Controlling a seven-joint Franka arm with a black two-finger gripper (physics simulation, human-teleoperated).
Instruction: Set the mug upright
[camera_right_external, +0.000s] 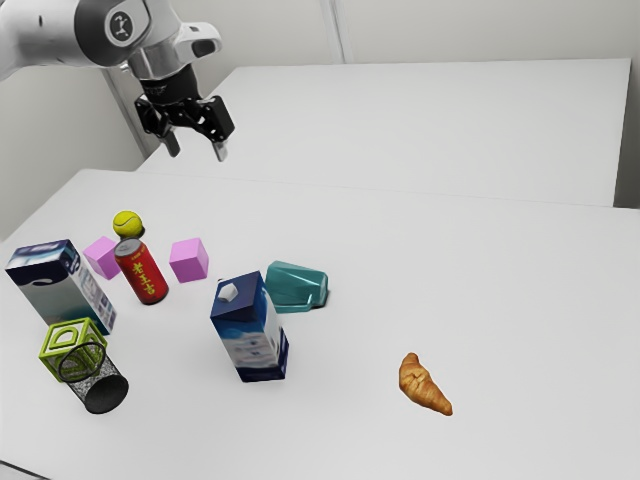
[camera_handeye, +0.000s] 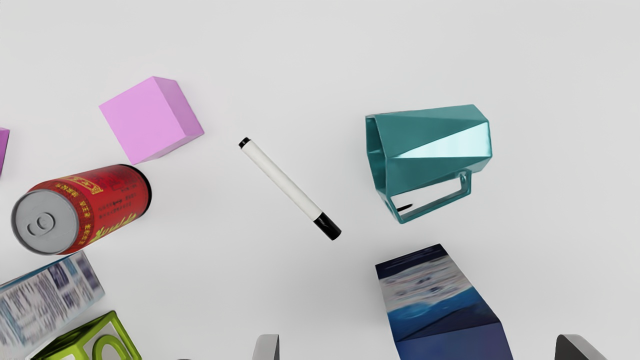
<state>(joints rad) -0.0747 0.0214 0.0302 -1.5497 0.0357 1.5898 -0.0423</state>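
High over the table's far side, at the exterior view's upper left, my gripper hangs with its two fingers wide apart and nothing held. The teal faceted mug lies on its side on the table, behind the blue and white carton. In the wrist view the mug shows its open mouth facing the marker, and its handle lies on the side toward the carton. The fingertips of my gripper stand far apart in that view, well away from the mug.
Close to the mug stands a blue carton; a marker lies beside the mug. Around are pink cubes, a red can, a tennis ball, another carton, a green cube, a mesh cup and a croissant.
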